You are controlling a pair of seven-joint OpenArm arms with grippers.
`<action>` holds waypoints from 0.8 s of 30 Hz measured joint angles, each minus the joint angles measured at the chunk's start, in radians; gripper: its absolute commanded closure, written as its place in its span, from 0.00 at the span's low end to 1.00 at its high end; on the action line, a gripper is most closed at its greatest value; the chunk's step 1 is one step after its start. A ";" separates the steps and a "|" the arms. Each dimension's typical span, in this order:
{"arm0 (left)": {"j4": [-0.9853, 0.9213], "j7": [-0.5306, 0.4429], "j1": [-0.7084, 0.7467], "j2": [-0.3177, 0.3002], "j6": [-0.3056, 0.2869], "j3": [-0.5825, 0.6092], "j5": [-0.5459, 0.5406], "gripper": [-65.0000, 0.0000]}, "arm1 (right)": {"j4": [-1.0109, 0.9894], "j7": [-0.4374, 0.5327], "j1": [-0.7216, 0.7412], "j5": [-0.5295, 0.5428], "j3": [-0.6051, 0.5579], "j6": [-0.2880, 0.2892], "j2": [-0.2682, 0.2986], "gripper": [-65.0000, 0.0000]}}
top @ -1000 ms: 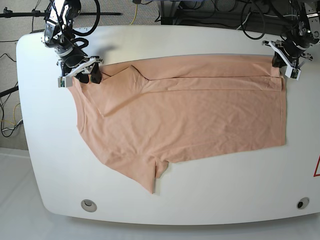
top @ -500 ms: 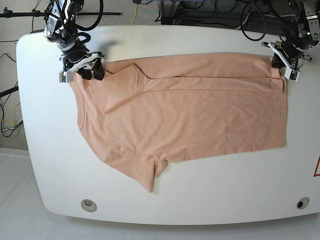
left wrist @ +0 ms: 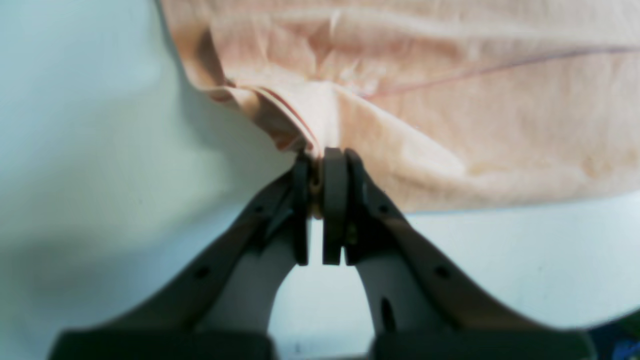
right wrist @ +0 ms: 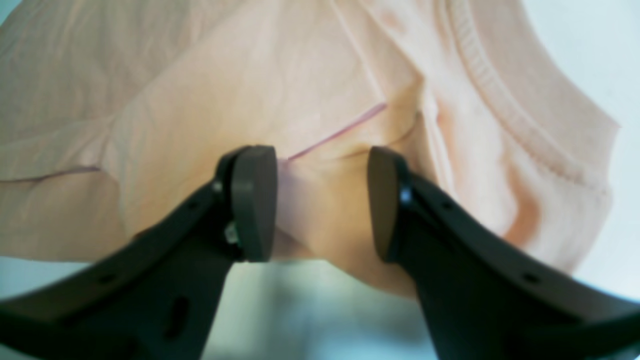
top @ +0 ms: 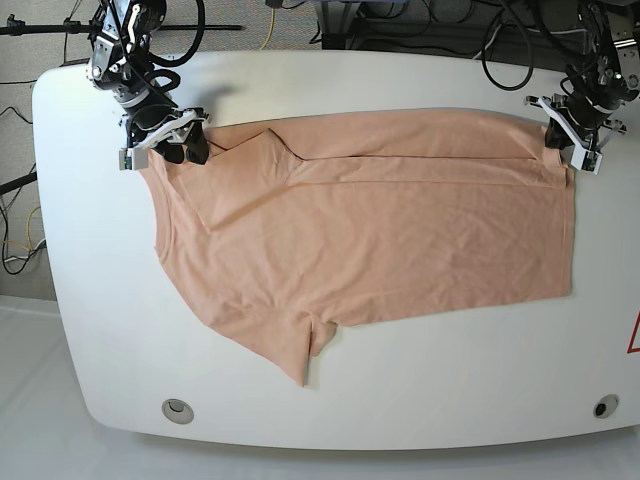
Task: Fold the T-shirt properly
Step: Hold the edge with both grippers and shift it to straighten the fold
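2 arms work 1 shirt. Base view: shirt (top: 380, 230) lies spread on white table (top: 90, 300), far long edge folded over in a strip, 1 sleeve pointing to the near edge. L gripper (top: 566, 146) sits at the shirt's far corner on the view's right; R gripper (top: 178, 145) at the far corner on the view's left.

L wrist view: L gripper (left wrist: 316, 165) pads pressed together, pinching a bunched bit of shirt (left wrist: 450, 100) edge w/ hem showing.

R wrist view: R gripper (right wrist: 322, 200) pads spread apart, straddling a raised fold of shirt (right wrist: 250, 85) near the ribbed collar; whether either pad touches the cloth, can't tell.
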 measured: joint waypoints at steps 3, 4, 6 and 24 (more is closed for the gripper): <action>0.020 0.012 0.023 0.000 -0.003 -0.011 0.002 0.98 | 0.000 -0.011 0.000 0.006 0.008 0.003 0.001 0.55; 0.024 0.017 0.026 0.000 -0.003 -0.013 0.003 0.98 | 0.000 -0.011 -0.001 0.007 0.008 0.003 0.001 0.55; 0.042 0.018 0.034 0.000 -0.002 -0.017 0.009 0.98 | 0.000 -0.010 -0.004 0.010 0.011 0.003 0.001 0.55; 0.071 0.003 0.051 0.005 0.001 -0.008 0.005 0.99 | 0.051 -0.002 -0.072 0.016 0.011 0.002 -0.007 0.55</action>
